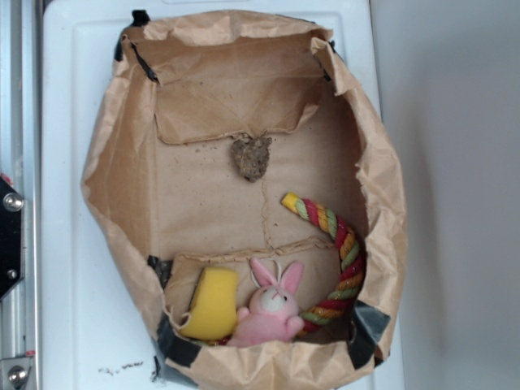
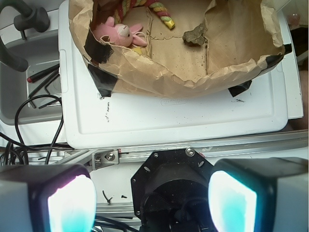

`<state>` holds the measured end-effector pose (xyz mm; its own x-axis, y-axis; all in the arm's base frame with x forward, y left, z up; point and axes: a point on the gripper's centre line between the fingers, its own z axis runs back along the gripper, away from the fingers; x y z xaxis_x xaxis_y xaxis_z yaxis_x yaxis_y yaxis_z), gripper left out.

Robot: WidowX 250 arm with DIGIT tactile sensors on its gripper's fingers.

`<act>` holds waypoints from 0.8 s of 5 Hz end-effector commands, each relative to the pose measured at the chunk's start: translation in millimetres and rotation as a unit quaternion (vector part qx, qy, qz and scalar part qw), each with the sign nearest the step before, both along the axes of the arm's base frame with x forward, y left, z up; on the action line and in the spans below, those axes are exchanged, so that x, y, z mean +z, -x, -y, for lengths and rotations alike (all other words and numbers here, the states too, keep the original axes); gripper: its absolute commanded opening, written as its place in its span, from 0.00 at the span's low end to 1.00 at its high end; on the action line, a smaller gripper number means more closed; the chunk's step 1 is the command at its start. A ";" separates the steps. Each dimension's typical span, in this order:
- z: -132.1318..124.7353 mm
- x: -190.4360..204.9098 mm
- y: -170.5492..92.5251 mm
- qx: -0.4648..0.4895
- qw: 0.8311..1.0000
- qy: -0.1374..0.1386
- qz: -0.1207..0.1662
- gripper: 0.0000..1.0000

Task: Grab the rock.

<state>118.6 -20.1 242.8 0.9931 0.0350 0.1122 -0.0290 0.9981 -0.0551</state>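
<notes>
Gripper (image 2: pixel 152 200) fingers (image 2: pixel 67 203) stand wide apart and hold nothing, hanging outside the paper bag (image 1: pixel 114 162), off one of its long sides, over the metal rail and black base beyond the white lid (image 2: pixel 169 116) beneath it. The rock (image 1: pixel 251 157) lies alone on the bag's floor, just below a folded paper flap and well apart from the rope toy (image 1: pixel 341 244), the pink bunny (image 1: pixel 270 313) and the yellow sponge (image 1: pixel 213 303), all crowded at the bag's opposite end. The stone looks hard, dense and rough, unlikely to crush or slip, though crumbs of grit lie around it. Its lumpy outline suggests closing across the narrower waist, fingers straddling it from above, clear of the paper walls.
</notes>
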 end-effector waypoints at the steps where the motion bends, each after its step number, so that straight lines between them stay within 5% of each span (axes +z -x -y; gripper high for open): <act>1: 0.0 0.0 0.0 0.000 1.000 0.000 0.000 1.00; 4: -45.2 4.7 -88.9 0.075 0.996 -0.045 0.033 1.00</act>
<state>207.3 18.1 232.7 0.9789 0.1503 0.1386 -0.1547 0.9877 0.0210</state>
